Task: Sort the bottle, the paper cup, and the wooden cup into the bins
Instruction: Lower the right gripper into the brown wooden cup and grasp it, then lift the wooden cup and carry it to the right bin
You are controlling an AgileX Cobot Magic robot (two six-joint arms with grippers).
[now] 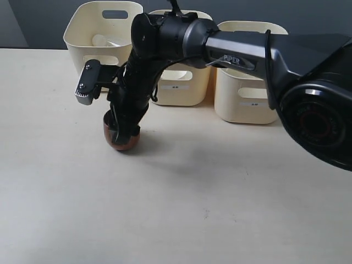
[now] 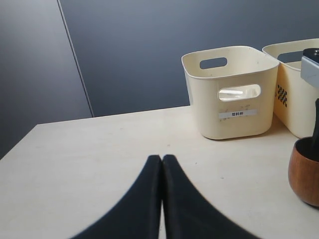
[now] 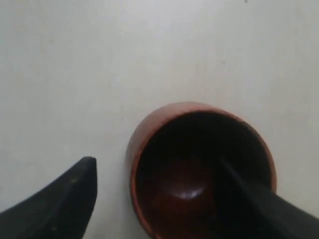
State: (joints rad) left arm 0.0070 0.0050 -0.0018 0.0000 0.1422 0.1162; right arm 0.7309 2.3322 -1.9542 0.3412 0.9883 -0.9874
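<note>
The wooden cup point(image 1: 124, 142) stands upright on the table in front of the left bin point(image 1: 82, 38). My right gripper point(image 1: 122, 130) reaches across from the right and comes down over the cup. In the right wrist view the gripper point(image 3: 155, 164) is open: one finger is inside the dark bowl of the cup point(image 3: 189, 169), and the other is outside, apart from the wall. My left gripper point(image 2: 162, 158) is shut on nothing, high over the bare table, with the cup point(image 2: 305, 172) off to its side. The bottle is out of view.
Three cream bins stand in a row at the back: the left one, the middle bin point(image 1: 184, 88) and the right bin point(image 1: 245, 99). Something pale lies in the left bin point(image 1: 105, 40); I cannot tell what. A dark wall rises behind the table.
</note>
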